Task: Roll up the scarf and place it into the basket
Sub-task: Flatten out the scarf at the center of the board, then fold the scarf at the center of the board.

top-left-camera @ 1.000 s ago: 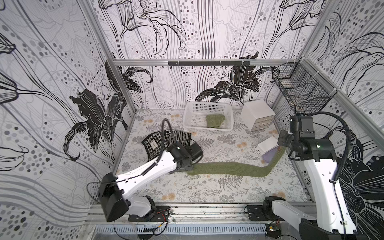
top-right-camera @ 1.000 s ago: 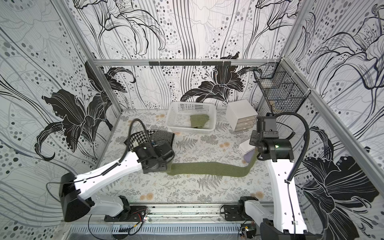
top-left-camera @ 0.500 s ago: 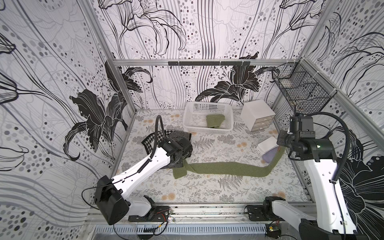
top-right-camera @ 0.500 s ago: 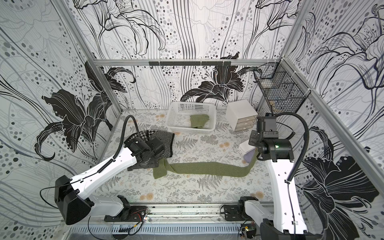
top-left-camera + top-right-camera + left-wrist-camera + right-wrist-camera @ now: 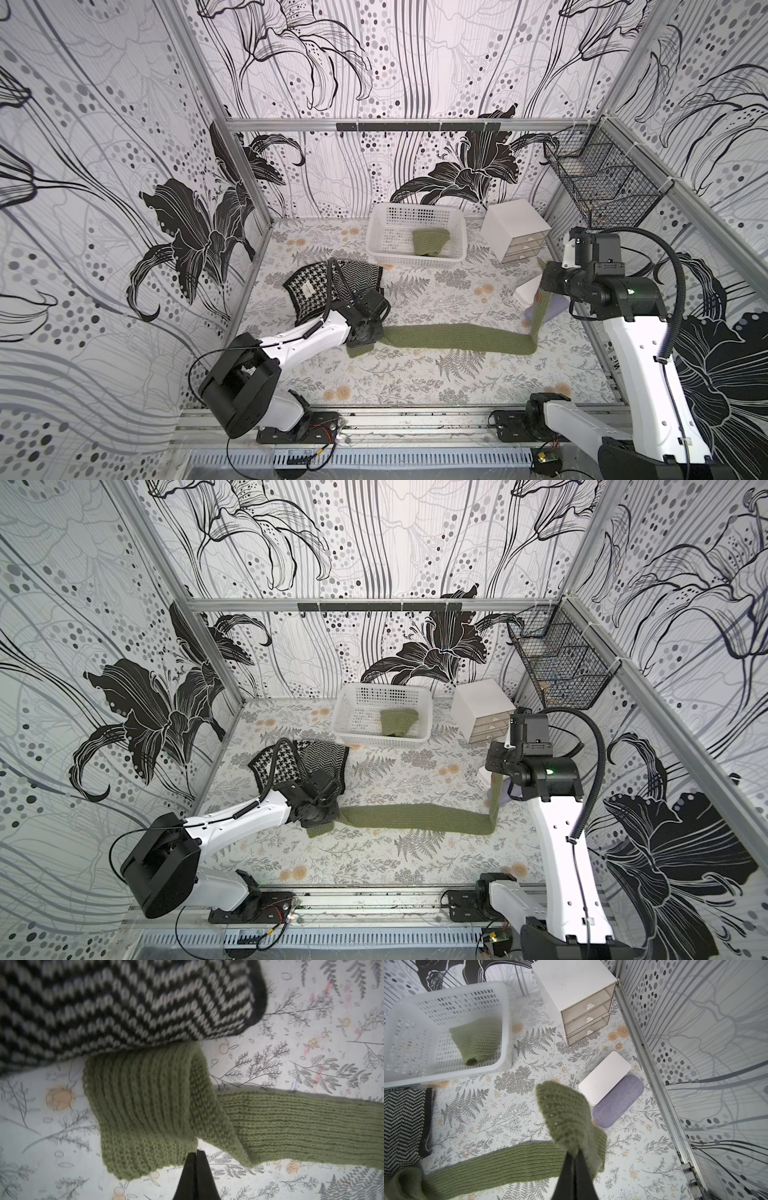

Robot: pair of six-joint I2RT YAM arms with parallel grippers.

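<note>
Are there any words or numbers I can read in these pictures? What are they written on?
No text here can be read.
White label on the black-and-white scarf: it has dark marks, too small to read.
Green scarf, white basket, white drawer box: no writing shows on them.
</note>
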